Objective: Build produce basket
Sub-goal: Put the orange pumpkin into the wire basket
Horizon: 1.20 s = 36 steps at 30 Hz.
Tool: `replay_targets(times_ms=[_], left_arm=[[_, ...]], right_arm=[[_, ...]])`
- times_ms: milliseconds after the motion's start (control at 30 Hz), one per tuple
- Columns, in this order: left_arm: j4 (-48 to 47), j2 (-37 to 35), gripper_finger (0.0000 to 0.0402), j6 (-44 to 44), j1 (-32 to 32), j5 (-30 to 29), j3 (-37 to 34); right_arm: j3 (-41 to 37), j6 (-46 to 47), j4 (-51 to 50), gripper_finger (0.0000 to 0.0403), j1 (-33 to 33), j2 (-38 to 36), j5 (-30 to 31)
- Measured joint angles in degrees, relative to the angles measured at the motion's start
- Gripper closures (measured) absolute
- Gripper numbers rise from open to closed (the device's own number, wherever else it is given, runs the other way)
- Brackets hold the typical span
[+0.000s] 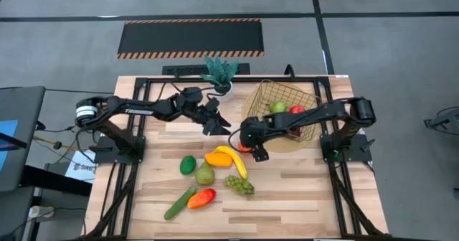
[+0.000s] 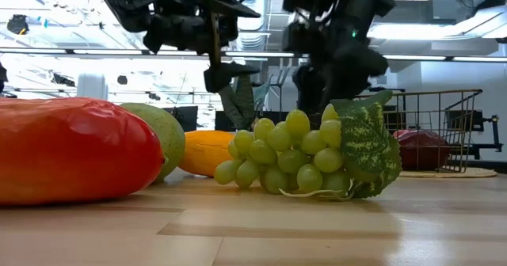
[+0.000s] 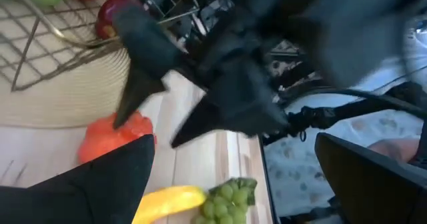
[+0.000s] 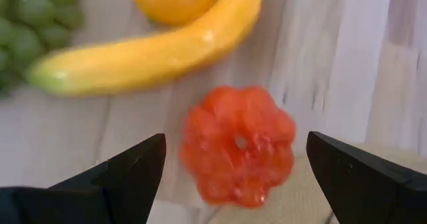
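The gold wire basket [image 1: 283,101] stands on a round tan mat at the far right and holds a green fruit [image 1: 278,107] and a red apple [image 1: 296,110]. An orange-red pepper [image 4: 239,144] lies on the table at the mat's near-left edge. My right gripper [image 4: 235,141] is open just above it, one finger on either side. My left gripper [image 1: 215,120] is open and empty above the table, left of the basket. Orange [image 1: 217,157], banana [image 1: 237,161], lime [image 1: 188,164], pear [image 1: 205,174], grapes [image 1: 240,185], cucumber [image 1: 179,203] and a second pepper [image 1: 202,197] lie on the table.
A spiky green plant in a white pot [image 1: 220,72] stands at the far edge, left of the basket. The tan mat [image 1: 287,142] reaches out under the basket toward the pepper. Bare wood [image 1: 308,198] lies at the near right.
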Motion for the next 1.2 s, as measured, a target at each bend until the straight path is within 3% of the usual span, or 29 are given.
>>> replay_targets(times_ms=[400,733,900,1200], left_arm=[[-2.8,-2.0,0.0003,1.1,-0.1,-2.1,0.0],[-2.7,-2.1,0.0003,0.0,-0.1,-1.7,0.0],[-2.7,-2.1,0.0003,-0.3,-0.1,-1.7,0.0],[-2.7,-2.1,0.0003,-0.6,-0.1,-1.5,0.0]], right_arm=[[0.3,-0.6,2.0,0.0024,-0.4,5.3,-0.4],[0.7,1.5,-0.2,0.0069,0.0,5.4,-1.0],[3.4,1.6,-3.8,0.0093,0.8,5.7,-1.1],[12.5,1.4,-12.5,0.0091,1.2,4.6,-1.5]])
